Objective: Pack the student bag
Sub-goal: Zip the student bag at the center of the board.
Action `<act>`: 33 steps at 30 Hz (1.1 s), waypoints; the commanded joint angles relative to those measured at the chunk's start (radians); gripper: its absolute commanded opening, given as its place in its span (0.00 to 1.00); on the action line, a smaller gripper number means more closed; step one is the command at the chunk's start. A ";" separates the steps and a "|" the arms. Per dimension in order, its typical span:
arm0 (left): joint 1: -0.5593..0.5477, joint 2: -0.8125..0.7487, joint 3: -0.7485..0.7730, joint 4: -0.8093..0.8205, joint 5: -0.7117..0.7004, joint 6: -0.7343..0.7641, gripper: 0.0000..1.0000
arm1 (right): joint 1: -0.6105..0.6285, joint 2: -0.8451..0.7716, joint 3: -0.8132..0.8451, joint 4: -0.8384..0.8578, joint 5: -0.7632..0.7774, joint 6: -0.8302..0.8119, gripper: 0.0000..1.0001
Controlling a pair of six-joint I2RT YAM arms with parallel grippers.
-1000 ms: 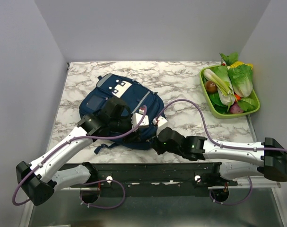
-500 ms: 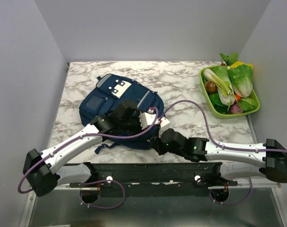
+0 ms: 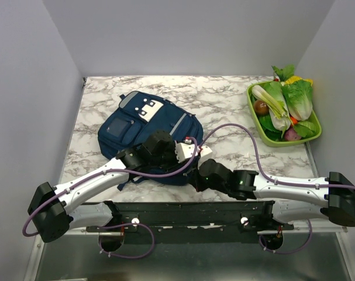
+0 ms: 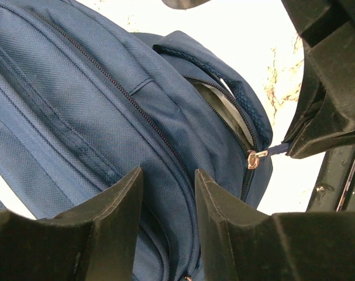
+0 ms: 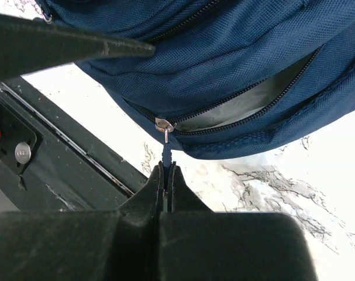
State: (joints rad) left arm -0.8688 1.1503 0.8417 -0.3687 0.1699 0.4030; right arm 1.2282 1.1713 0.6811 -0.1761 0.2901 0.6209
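The navy student bag (image 3: pixel 133 123) lies flat on the marble table, its white patch at the far end. My left gripper (image 3: pixel 185 151) hovers over the bag's near right edge. In the left wrist view the bag (image 4: pixel 78 99) fills the frame, and the left gripper (image 4: pixel 168 174) is open with its jaws straddling the fabric beside a zipper line. My right gripper (image 3: pixel 193 174) is at the bag's near edge. In the right wrist view it (image 5: pixel 165 168) is shut on the blue zipper pull (image 5: pixel 165 153). That zipper is partly open and shows grey lining (image 5: pixel 247 105).
A green tray (image 3: pixel 258 127) of toy vegetables (image 3: pixel 291 102) stands at the far right. The dark mounting rail (image 3: pixel 183 212) runs along the near table edge, just below the bag. Grey walls close in the left, right and back.
My left arm has shifted slightly right, keeping its gripper over the bag's near right edge beside the right gripper. The right gripper has stayed on the zipper pull.
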 commanded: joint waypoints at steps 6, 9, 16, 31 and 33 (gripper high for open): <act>-0.010 0.110 0.017 -0.064 -0.079 -0.032 0.56 | 0.010 0.010 0.043 0.043 -0.028 -0.053 0.01; -0.010 0.129 0.001 -0.036 -0.104 -0.009 0.41 | 0.011 0.004 0.041 0.044 -0.026 -0.049 0.01; -0.009 0.101 0.016 -0.076 -0.127 0.022 0.00 | 0.007 -0.053 0.035 -0.005 -0.009 -0.033 0.01; -0.009 -0.035 0.126 -0.292 0.080 0.065 0.00 | -0.253 -0.160 -0.014 -0.066 -0.247 -0.015 0.01; -0.009 -0.035 0.125 -0.292 0.085 0.066 0.00 | -0.253 -0.151 -0.008 -0.068 -0.246 -0.020 0.01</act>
State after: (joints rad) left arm -0.8791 1.1332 0.9379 -0.5983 0.2031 0.4561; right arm 0.9825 1.0183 0.6682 -0.2447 0.1085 0.6228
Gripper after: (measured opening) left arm 0.006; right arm 0.022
